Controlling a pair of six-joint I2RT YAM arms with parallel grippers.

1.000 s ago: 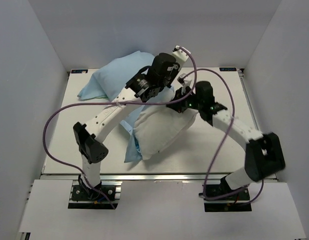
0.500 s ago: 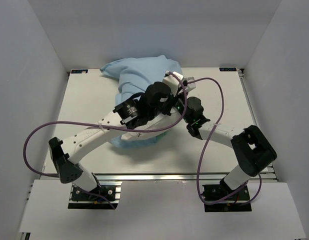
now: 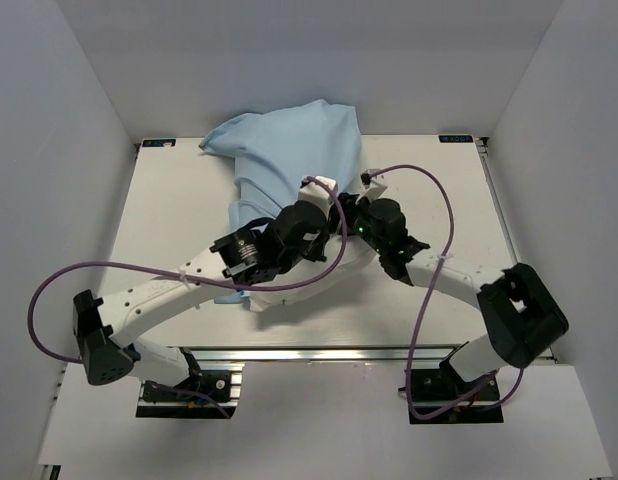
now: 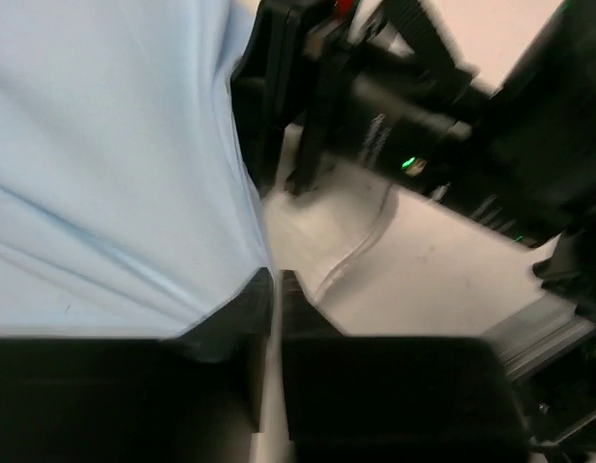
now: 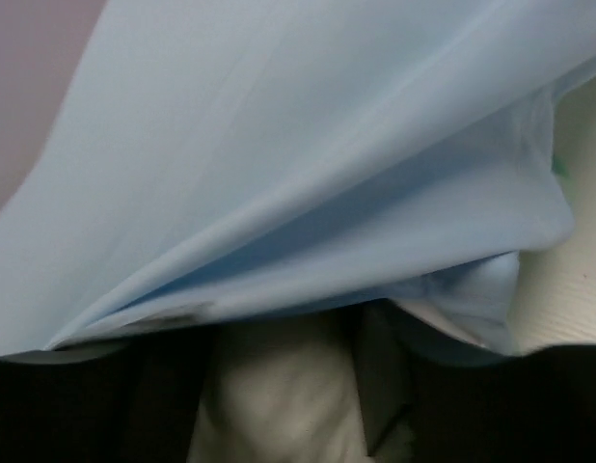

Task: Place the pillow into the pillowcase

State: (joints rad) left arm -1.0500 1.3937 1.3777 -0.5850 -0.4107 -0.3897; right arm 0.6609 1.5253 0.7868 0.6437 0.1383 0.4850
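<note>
- The left gripper (image 4: 276, 294) is clenched on the hem of the light-blue pillowcase (image 3: 289, 150), which lies draped over the pillow (image 5: 279, 420) on the table (image 3: 169, 220).
- The right gripper (image 5: 284, 362) straddles the white pillow cloth under the pillowcase; I cannot tell whether it is pinched.

pillow (image 5: 279, 415): only partly hidden under pillowcase (image 3: 289, 150) | right fingers (image 5: 134, 405): tips covered too

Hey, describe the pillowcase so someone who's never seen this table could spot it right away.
On the white table, look from the middle toward the far edge. The pillowcase is the big light blue cloth heaped there: soft and wrinkled, unlike the hard white-and-black robot arms in front of it.
</note>
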